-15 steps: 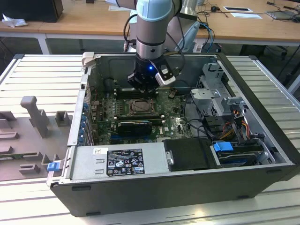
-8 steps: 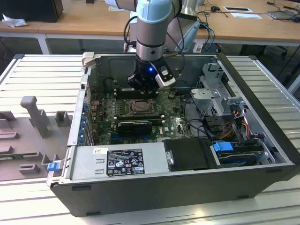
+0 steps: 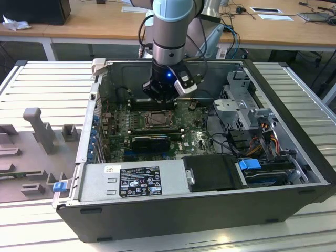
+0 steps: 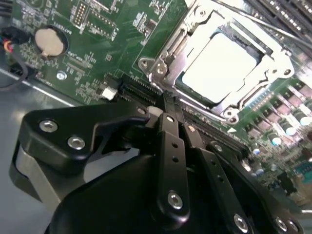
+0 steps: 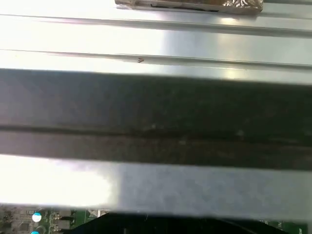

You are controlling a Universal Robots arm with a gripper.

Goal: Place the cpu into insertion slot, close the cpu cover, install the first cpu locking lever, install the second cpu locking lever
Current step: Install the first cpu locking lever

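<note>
Exterior view: open computer case [image 3: 294,105] lying on the slatted bench [image 3: 47,84], holding the green motherboard [image 3: 194,139], a black card [image 3: 150,142] just below the socket, a labelled power supply [image 3: 139,181] along the near wall, and drive bays with a blue tab [image 3: 251,164] toward the exterior view's right. Hand [image 3: 164,98] hanging inside the case just above the socket [image 3: 157,119], touching nothing visible. Second wrist view: cpu [image 4: 220,66] already seated flat in the insertion slot, pale top showing through the square opening; cpu cover [image 4: 168,46] apparently down around it as a silvery frame, so placing looks done and closing likely done too. Levers hard to judge; a thin rod [image 4: 234,17] running along the socket's far edge, latched or not cannot be told. Hand fingers [image 4: 171,141] pressed together, carrying nothing, tips just beside the socket's corner. First wrist view: case wall [image 5: 156,117] as a dark band, bench slats beyond, a strip of green board at the edge.
</note>
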